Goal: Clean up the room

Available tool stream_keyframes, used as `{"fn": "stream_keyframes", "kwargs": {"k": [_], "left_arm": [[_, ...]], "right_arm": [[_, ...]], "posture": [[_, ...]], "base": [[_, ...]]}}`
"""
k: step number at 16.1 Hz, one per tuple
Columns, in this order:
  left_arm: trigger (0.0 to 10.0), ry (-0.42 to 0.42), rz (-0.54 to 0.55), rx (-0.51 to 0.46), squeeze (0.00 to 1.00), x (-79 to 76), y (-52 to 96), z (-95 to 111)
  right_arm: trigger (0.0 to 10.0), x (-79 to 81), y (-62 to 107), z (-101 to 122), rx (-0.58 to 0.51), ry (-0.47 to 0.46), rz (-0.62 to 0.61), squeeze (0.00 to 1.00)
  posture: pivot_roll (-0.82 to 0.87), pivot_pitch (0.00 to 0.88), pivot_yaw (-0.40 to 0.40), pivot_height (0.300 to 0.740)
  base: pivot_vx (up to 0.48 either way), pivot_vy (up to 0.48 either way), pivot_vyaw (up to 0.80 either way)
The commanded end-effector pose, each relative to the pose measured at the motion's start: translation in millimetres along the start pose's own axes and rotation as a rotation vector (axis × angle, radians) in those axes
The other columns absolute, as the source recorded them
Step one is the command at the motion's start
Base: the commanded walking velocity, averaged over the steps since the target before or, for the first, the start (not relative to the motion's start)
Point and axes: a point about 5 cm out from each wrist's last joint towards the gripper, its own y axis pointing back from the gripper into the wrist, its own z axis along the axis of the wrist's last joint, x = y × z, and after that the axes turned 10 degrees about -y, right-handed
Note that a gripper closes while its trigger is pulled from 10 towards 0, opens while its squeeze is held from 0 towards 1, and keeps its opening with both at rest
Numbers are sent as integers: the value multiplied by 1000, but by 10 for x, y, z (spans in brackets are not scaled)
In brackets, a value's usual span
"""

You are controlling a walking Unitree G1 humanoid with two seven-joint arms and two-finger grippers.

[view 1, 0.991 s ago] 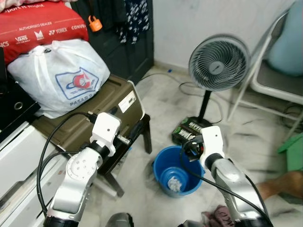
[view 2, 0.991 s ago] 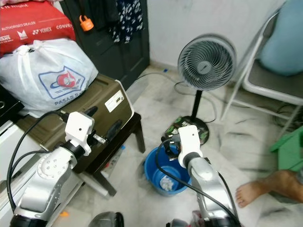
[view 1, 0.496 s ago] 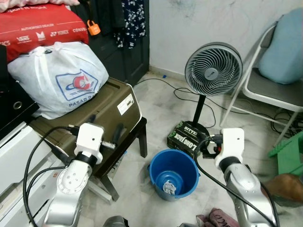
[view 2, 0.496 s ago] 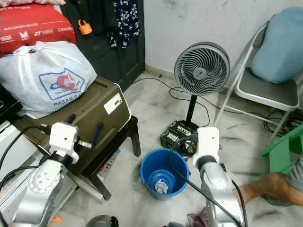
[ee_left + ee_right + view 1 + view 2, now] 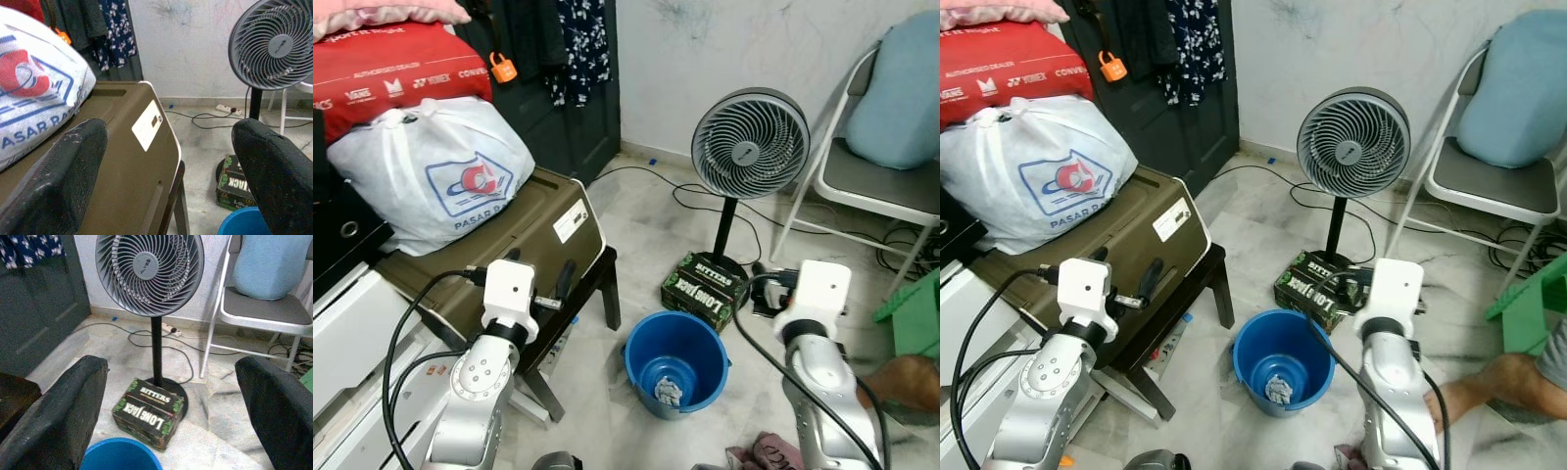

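Both of your grippers hang open and empty on either side of the blue bucket (image 5: 675, 360) on the marble floor.

The bucket stands upright, mouth up, with a crumpled white wad (image 5: 667, 392) at its bottom; what the wad is cannot be told. Your left gripper (image 5: 166, 166), fingers wide apart, is beside the bucket over the olive case (image 5: 533, 230), which carries a white bag (image 5: 435, 171). Your right gripper (image 5: 171, 406), equally spread, is on the bucket's other side. Behind the bucket sit a Bitters box (image 5: 705, 289) and a fan (image 5: 749, 142). A chair (image 5: 876, 186) and a person's foot (image 5: 1489, 382) are cut off at the frame's edge.
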Motion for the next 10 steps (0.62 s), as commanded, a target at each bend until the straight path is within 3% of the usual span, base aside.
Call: {"fn": "stream_keyframes", "kwargs": {"k": [1,4,7,8,10], "left_arm": [[10000,-1,3,0,0,45,58,4],[10000,-7,26,11,0,66,172,-17],[10000,16,16,48,0,50,235,-84],[10000,15,9,47,0,34,234,-75],[10000,17,6,48,0,28,233,-75]], "right_arm": [[10000,23,61,20,-7,-14,33,0],[10000,-38,208,-36,12,5,50,0],[10000,-72,250,-61,36,17,80,0],[10000,-30,253,-59,36,66,122,0],[10000,-14,245,-55,34,64,131,0]], "posture": [[-69,0,63,740],[-69,0,57,740],[-64,0,50,740],[-67,0,47,740],[-67,0,46,740]], "base": [[0,0,0],[0,0,0],[0,0,0],[0,0,800],[0,0,800]]}}
